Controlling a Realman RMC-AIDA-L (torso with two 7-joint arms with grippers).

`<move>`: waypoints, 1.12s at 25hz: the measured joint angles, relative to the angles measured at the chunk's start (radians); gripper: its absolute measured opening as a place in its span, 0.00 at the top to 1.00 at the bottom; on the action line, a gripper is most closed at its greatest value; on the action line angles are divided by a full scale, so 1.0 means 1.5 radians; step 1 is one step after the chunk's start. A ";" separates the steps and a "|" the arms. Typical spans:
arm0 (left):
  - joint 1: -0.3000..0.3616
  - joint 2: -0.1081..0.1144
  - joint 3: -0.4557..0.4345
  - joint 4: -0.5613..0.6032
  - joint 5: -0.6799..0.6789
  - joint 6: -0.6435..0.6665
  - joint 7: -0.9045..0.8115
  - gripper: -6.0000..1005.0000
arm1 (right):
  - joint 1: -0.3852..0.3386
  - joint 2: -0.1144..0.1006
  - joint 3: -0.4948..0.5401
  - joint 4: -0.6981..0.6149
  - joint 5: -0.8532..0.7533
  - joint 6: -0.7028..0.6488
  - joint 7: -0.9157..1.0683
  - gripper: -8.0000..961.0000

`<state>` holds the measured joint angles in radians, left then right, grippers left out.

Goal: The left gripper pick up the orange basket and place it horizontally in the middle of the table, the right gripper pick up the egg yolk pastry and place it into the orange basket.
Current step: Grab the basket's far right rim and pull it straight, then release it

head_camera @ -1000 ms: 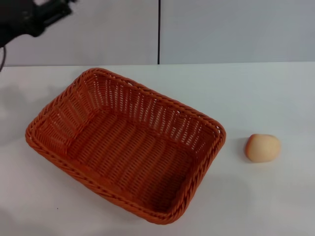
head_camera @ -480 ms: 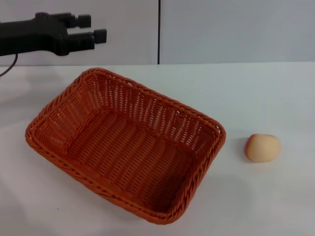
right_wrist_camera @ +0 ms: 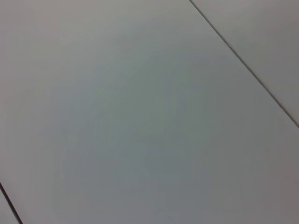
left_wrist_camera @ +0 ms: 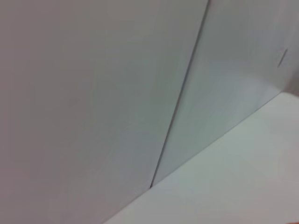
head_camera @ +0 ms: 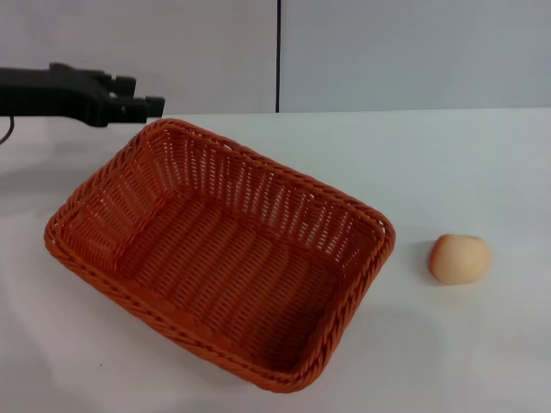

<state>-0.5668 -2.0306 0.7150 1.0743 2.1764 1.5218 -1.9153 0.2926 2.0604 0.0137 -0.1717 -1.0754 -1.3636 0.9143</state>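
Note:
The orange basket (head_camera: pixel 219 249) lies at an angle across the left and middle of the white table (head_camera: pixel 448 163), open side up and holding nothing. My left gripper (head_camera: pixel 146 95) reaches in from the left on a black arm, open, its fingertips just beyond the basket's far corner rim and holding nothing. The egg yolk pastry (head_camera: pixel 460 258) rests on the table to the right of the basket, a short gap away. My right gripper is out of view. Neither wrist view shows fingers or task objects.
A grey panelled wall (head_camera: pixel 387 52) with a dark vertical seam (head_camera: pixel 278 56) stands behind the table. The left wrist view shows that wall seam (left_wrist_camera: pixel 180 102) and a strip of tabletop (left_wrist_camera: pixel 233 186). Bare white table surrounds the pastry.
My left gripper has swung in from the upper left corner and come down toward the basket's far corner. The basket and the pastry have not moved.

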 joint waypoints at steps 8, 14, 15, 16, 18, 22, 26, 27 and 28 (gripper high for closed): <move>0.011 -0.010 0.000 -0.005 0.042 -0.026 -0.014 0.21 | 0.004 0.000 0.000 0.001 0.000 0.009 0.000 0.17; 0.017 -0.011 0.000 -0.011 0.048 -0.037 -0.014 0.20 | 0.004 0.000 0.000 0.001 0.000 0.011 0.000 0.17; 0.017 -0.011 0.000 -0.013 0.053 -0.040 -0.014 0.20 | 0.004 0.001 0.000 0.001 0.000 0.012 0.000 0.17; 0.018 -0.013 0.001 -0.014 0.060 -0.043 -0.014 0.20 | 0.004 0.001 0.000 0.001 0.000 0.013 0.000 0.17; 0.017 -0.016 0.001 -0.022 0.077 -0.048 -0.015 0.21 | 0.004 0.002 0.000 0.001 0.000 0.016 0.000 0.17; 0.014 -0.016 0.001 -0.044 0.090 -0.052 -0.015 0.21 | 0.003 0.002 0.000 0.001 0.000 0.016 0.000 0.17; 0.011 -0.017 0.016 -0.064 0.107 -0.060 -0.015 0.22 | 0.002 0.002 0.000 0.002 0.000 0.016 0.000 0.17; 0.011 -0.017 0.016 -0.064 0.107 -0.060 -0.015 0.23 | 0.002 0.002 0.000 0.002 0.000 0.016 0.000 0.17; 0.012 -0.017 0.026 -0.065 0.109 -0.061 -0.016 0.23 | 0.003 0.002 0.000 0.002 0.000 0.016 0.000 0.17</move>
<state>-0.5490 -2.0562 0.7541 0.9775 2.3400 1.4310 -1.9395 0.2972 2.0633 0.0138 -0.1683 -1.0753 -1.3391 0.9143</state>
